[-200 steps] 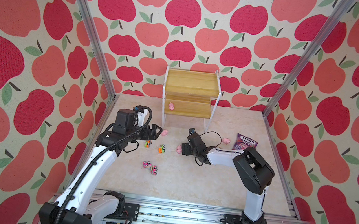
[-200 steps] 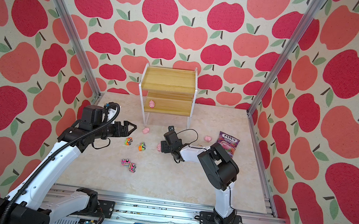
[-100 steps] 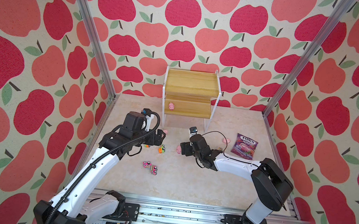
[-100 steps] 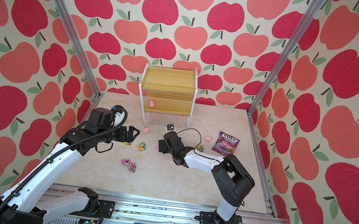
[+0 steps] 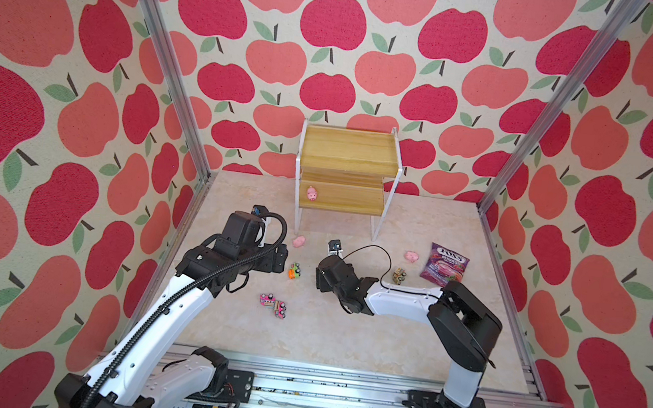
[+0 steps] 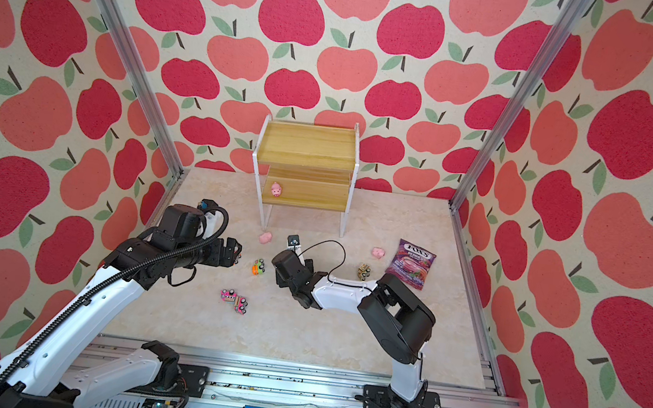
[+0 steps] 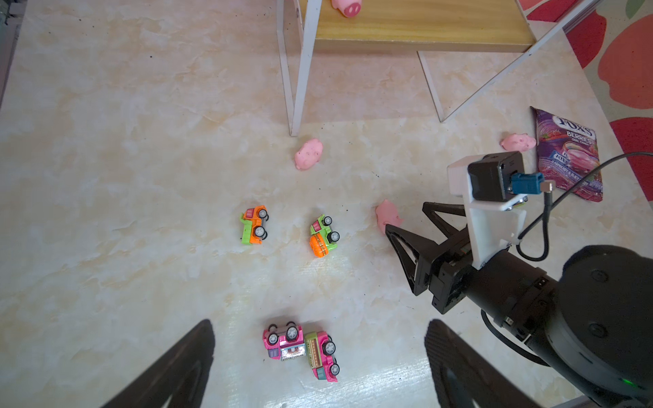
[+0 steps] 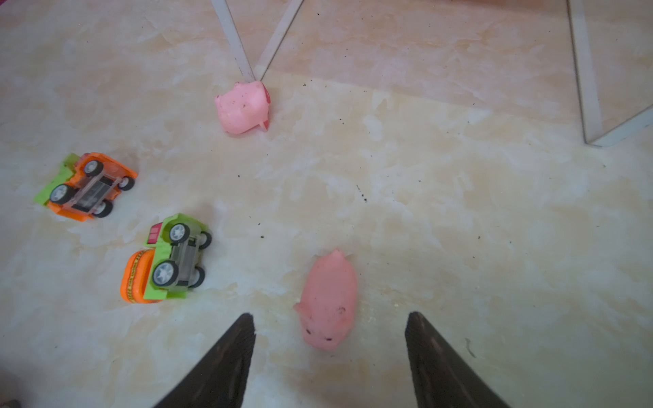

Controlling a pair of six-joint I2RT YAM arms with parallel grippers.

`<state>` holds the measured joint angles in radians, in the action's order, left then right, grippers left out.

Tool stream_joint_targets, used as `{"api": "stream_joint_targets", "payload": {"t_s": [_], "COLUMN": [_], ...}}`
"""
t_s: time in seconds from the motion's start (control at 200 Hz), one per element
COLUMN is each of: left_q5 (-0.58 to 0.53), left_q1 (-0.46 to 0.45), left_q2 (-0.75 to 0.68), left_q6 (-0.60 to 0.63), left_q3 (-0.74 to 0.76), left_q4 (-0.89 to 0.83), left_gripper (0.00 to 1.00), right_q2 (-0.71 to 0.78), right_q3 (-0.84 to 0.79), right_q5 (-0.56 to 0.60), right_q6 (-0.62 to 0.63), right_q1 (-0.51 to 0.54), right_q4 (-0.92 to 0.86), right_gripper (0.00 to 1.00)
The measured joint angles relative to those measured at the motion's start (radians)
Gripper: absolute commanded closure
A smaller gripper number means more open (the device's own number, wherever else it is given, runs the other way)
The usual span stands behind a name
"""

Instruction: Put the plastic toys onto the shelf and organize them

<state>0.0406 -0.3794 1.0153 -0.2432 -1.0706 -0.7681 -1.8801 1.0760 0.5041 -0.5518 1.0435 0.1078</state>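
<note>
The pig on the shelf [image 5: 311,193] stands on the lower board of the shelf [image 5: 347,153], toward its left end. It is the only toy I can count as placed, and the upper board is bare. The pig I am working on [image 8: 328,300] lies on the bench [image 5: 342,341] between the right fingers [image 8: 329,315]. They are spread to either side of it with a gap showing on both sides, so nothing is grasped yet. A second loose pig [image 5: 298,241] lies just beside the shelf's front left leg, and a third loose pig [image 5: 411,256] lies next to the purple candy bag [image 5: 444,264]. All five trucks are on the bench too. One orange-and-green truck [image 7: 254,225] and its twin [image 7: 323,236] are tipped on their sides. The two pink trucks [image 7: 300,348] touch each other, one of them wheels up. The brown truck [image 5: 399,275] lies near the bag. The left fingers [image 7: 320,322] are spread wide and empty, hanging over the bench near the orange-and-green trucks. By my reckoning the job has barely begun: one toy is shelved, eight are left, and no tidying on the boards is done.
</note>
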Motion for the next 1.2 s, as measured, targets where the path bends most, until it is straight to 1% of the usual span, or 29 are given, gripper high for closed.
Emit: {"api": "stream_joint_targets", "payload": {"t_s": [0.215,0.355,0.73,0.86,1.011,1.201], "left_q5": [0.028,0.054,0.093,0.107,0.117,0.129], "left_q1": [0.045,0.055,0.072,0.079,0.089,0.09], "left_q2": [-0.019,-0.028,-0.031,-0.036,-0.048,-0.056], "left_q6": [0.0,0.0,0.0,0.0,0.0,0.0], "left_q3": [0.025,0.029,0.04,0.042,0.052,0.058], "left_q4": [0.018,0.034,0.062,0.064,0.069,0.074], "left_gripper": [0.05,0.05,0.05,0.05,0.05,0.05], "right_q2": [-0.038,-0.068,-0.113,-0.127,-0.135,-0.161], "right_q3": [0.01,0.025,0.048,0.048,0.026,-0.005], "right_q5": [0.011,0.011,0.012,0.019,0.04,0.071], "right_q6": [-0.031,-0.038,-0.045,-0.042,-0.026,-0.014], "right_q1": [0.0,0.0,0.0,0.002,0.01,0.019], "right_q4": [-0.005,-0.004,0.016,0.06,0.158,0.266], "right_gripper": [0.37,0.4,0.53,0.59,0.64,0.67]}}
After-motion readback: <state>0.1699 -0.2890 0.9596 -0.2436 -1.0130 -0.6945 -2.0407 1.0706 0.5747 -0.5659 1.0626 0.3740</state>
